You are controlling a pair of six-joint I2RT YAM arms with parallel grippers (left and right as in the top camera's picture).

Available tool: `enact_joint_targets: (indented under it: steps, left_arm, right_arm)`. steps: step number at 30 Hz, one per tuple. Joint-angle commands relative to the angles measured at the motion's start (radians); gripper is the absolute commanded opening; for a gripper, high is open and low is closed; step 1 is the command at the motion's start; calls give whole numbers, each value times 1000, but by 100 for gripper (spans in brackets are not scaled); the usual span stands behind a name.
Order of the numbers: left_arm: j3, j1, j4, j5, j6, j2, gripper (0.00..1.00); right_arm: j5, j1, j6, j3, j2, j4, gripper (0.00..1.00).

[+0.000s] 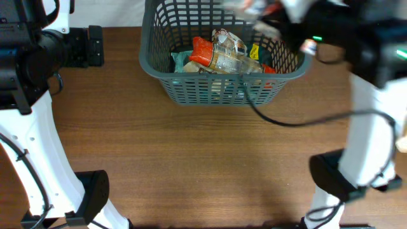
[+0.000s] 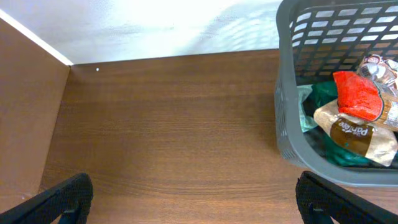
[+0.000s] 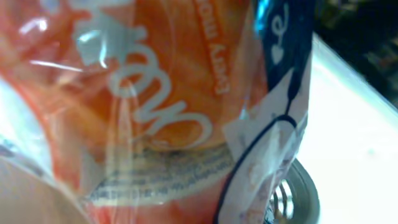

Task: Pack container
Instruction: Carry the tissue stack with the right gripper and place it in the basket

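The dark grey lattice container stands at the back middle of the table. It holds several packets, among them a red one and a clear one with brown contents. The container also shows in the left wrist view, with the red packet inside. My right gripper is blurred above the container's far right corner. An orange clear-film packet fills the right wrist view and hides the fingers; it seems held. My left gripper is open and empty over bare table left of the container.
A black cable hangs from the right arm in a loop past the container's front, above the table. The arm bases stand at the front left and front right. A white wall runs behind the table.
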Motion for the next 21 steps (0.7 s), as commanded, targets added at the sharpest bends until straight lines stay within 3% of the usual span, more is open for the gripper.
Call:
enact_joint_targets:
  steps: [1, 4, 7, 11, 18, 19, 20, 21]
  left_arm:
    - [-1, 3, 0, -4, -13, -3, 99]
    - [-1, 3, 0, -4, -13, -3, 99]
    - [-1, 3, 0, -4, -13, -3, 99]
    - [-1, 3, 0, -4, -13, -3, 99]
    - [-1, 3, 0, -4, -13, -3, 99]
    - [-1, 3, 0, -4, -13, -3, 99]
    - [-1, 3, 0, -4, -13, -3, 99]
    - [-1, 3, 0, -4, -13, -3, 99]
  right_arm:
    - [53, 65, -219, -65, 82, 65, 4]
    - [56, 92, -242, -144, 158, 148, 4]
    - [60, 103, -171, -231, 266, 212, 4]
    - [86, 103, -50, -245, 336, 212, 4]
    - [85, 103, -24, -251, 389, 197, 4]
    - [86, 103, -24, -251, 389, 196, 11]
    - [86, 103, -24, -247, 382, 196, 43]
    - [86, 103, -24, -243, 375, 195, 44]
